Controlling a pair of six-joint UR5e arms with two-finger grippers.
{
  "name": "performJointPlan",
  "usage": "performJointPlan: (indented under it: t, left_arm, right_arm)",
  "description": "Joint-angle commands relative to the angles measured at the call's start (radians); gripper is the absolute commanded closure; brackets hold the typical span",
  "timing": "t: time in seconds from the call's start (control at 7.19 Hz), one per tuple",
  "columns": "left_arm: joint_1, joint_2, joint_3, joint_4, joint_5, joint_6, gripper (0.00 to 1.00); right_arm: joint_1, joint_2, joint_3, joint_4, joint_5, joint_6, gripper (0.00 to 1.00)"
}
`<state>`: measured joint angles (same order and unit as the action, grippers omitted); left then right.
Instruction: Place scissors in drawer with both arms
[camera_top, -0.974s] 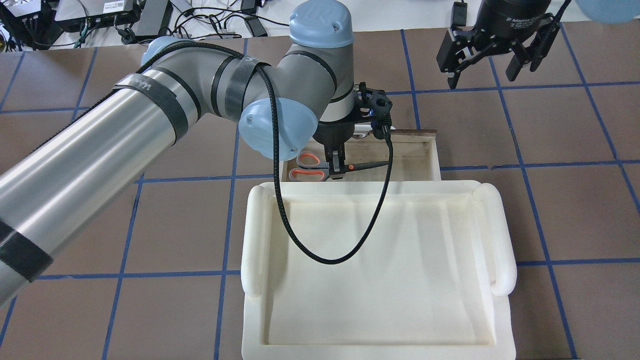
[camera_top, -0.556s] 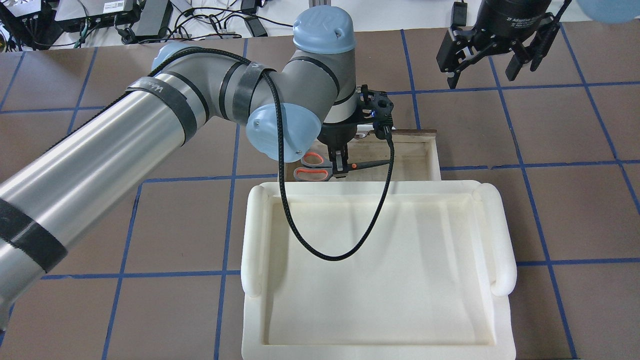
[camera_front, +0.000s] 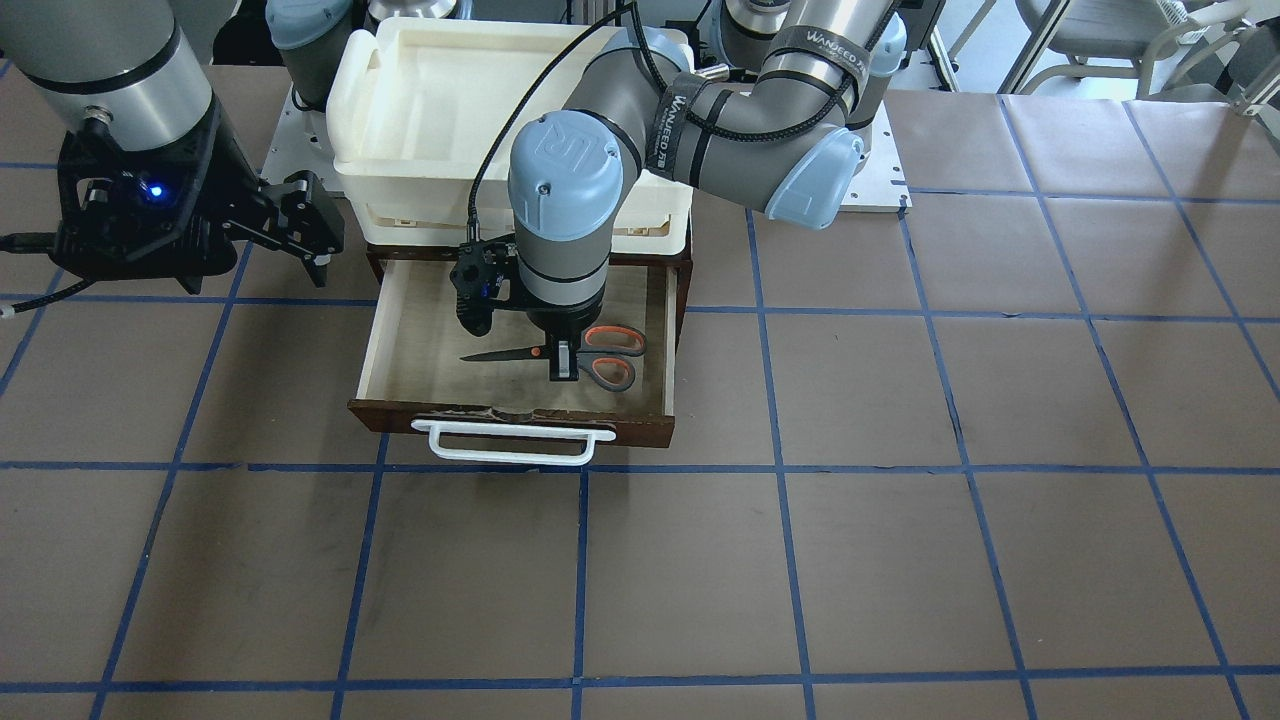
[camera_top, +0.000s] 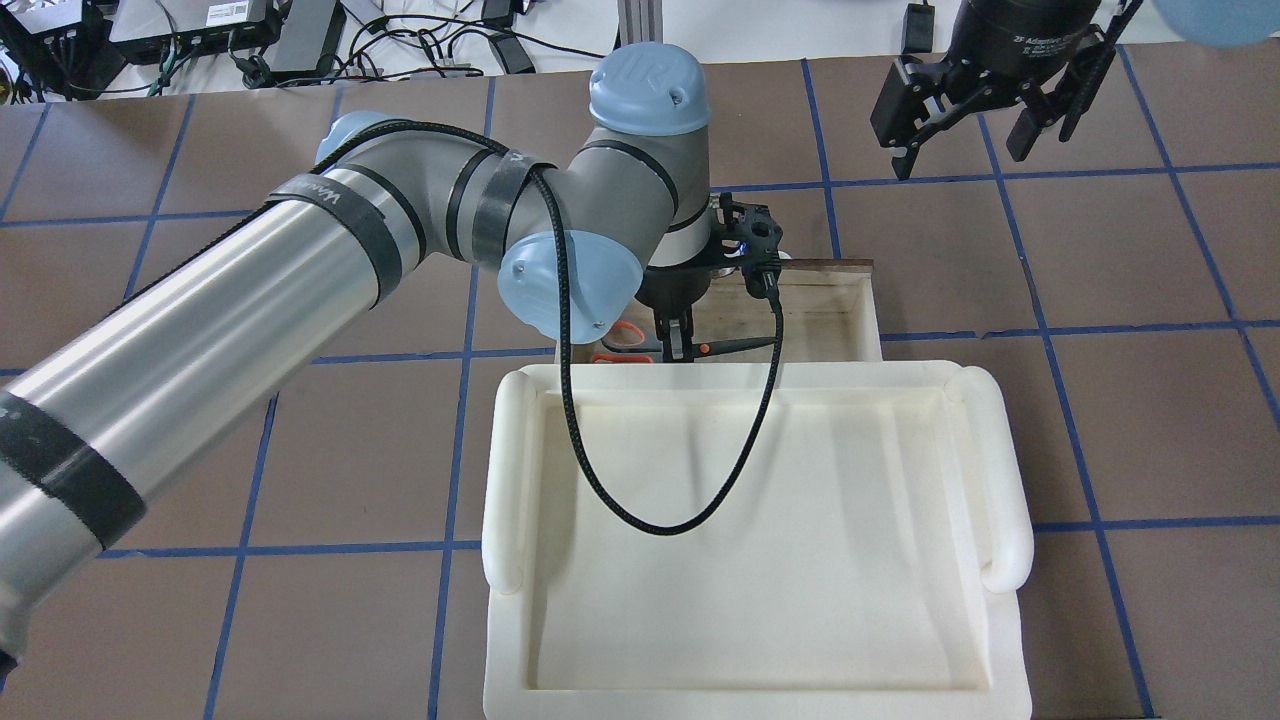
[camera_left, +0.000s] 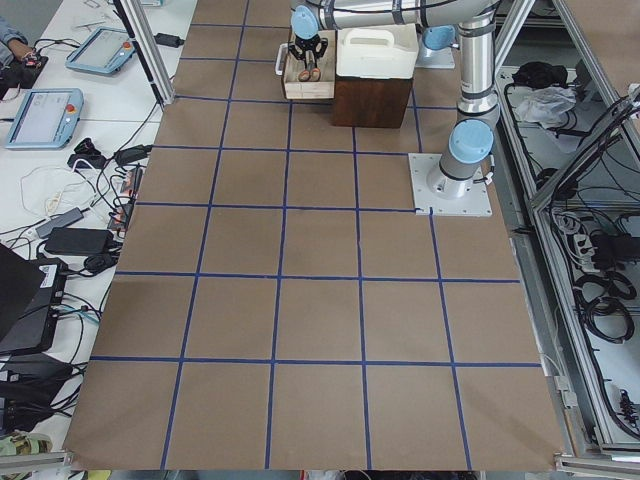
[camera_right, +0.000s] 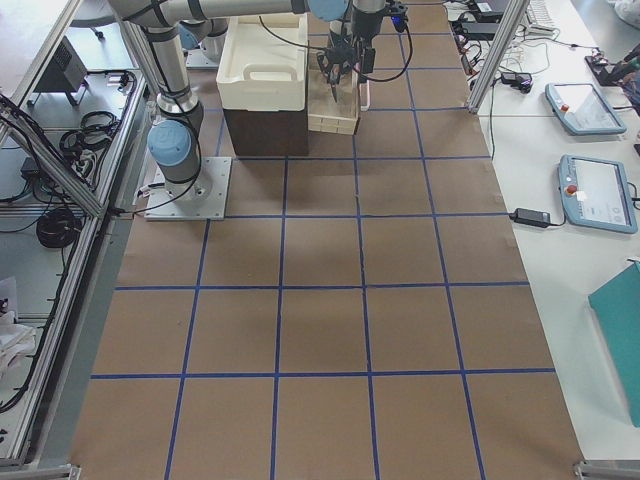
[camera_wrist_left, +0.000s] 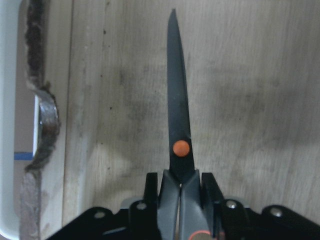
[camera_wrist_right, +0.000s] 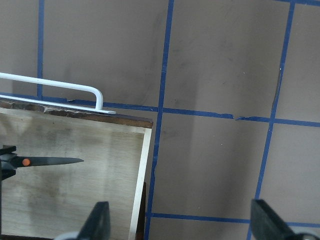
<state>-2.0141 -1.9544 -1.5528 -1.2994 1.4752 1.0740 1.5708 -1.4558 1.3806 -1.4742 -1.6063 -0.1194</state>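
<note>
The drawer (camera_front: 520, 420) stands pulled open, with its white bar handle (camera_front: 513, 446) facing away from the robot. My left gripper (camera_front: 563, 368) reaches down into it and is shut on the scissors (camera_front: 612, 368) just behind the orange pivot. The blades point along the drawer's pale floor (camera_wrist_left: 250, 100). The left wrist view shows the scissors (camera_wrist_left: 178, 100) close above or on the wood; I cannot tell which. In the overhead view the left gripper (camera_top: 678, 345) and scissors (camera_top: 740, 346) sit just beyond the tray rim. My right gripper (camera_top: 965, 150) hangs open and empty, off to the side of the drawer (camera_top: 866, 310).
A cream-white plastic tray (camera_top: 505, 480) sits on top of the cabinet, behind the open drawer. The left arm's black cable (camera_top: 650, 520) loops over the tray. Brown table paper with blue tape lines (camera_front: 780, 560) surrounds the cabinet.
My left gripper has moved down into the drawer with the scissors, which now lie partly behind the tray rim in the overhead view. The right gripper has stayed open in place.
</note>
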Motion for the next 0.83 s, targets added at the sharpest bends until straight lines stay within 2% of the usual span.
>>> performJointPlan:
  t: [0.0,0.14,0.28,0.42,0.7]
  left_arm:
    - [0.0,-0.001,-0.004,0.002,-0.003,-0.003,1.0]
    - [0.0,-0.001,-0.006,0.002,-0.001,-0.009,0.75]
    - [0.0,-0.001,-0.006,0.002,-0.006,-0.02,0.07]
    - [0.0,0.0,-0.006,0.002,-0.006,-0.023,0.03]
    - [0.0,0.009,-0.004,0.002,-0.006,-0.022,0.03]
  right_arm:
    - [0.0,0.0,0.0,0.0,0.028,-0.002,0.0]
    - [0.0,-0.002,0.0,-0.002,0.066,0.004,0.0]
    - [0.0,-0.003,0.0,0.003,0.054,0.004,0.0]
    - [0.0,-0.003,0.002,0.003,0.054,0.004,0.0]
    - [0.0,-0.003,0.008,0.003,0.052,0.004,0.0]
